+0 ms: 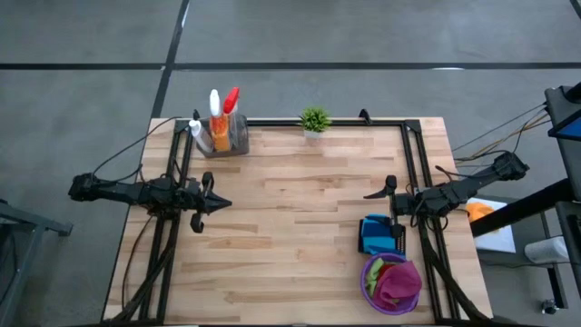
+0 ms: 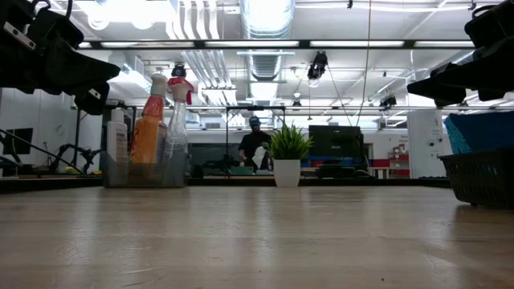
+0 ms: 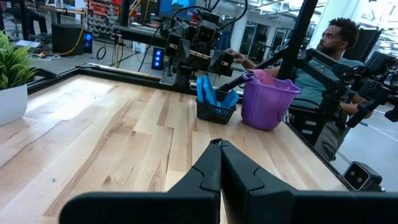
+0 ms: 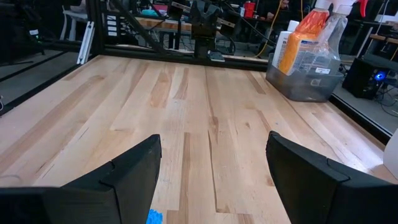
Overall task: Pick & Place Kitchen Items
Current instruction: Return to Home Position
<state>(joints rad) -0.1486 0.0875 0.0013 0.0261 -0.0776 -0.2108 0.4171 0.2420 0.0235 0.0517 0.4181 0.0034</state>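
Spray bottles, one orange, one red-topped clear and one white, stand in a clear bin (image 1: 225, 133) (image 4: 308, 68) at the table's far left. Blue sponges (image 1: 374, 233) (image 3: 211, 93) stand on edge in a black basket (image 3: 214, 112) at the near right. Magenta and green cloths (image 1: 396, 282) fill a purple bucket (image 3: 267, 102) next to it. My left gripper (image 1: 224, 204) (image 3: 220, 146) hovers shut above the table's left side. My right gripper (image 1: 379, 202) (image 4: 214, 149) hovers open at the right, just beyond the basket, with nothing between its fingers.
A tiny potted plant (image 1: 314, 119) (image 2: 287, 152) stands at the middle of the far edge. A black frame rail (image 1: 318, 121) runs along the far edge and both sides. The wooden middle of the table (image 1: 300, 209) lies bare. A person sits beyond the right side (image 3: 323, 56).
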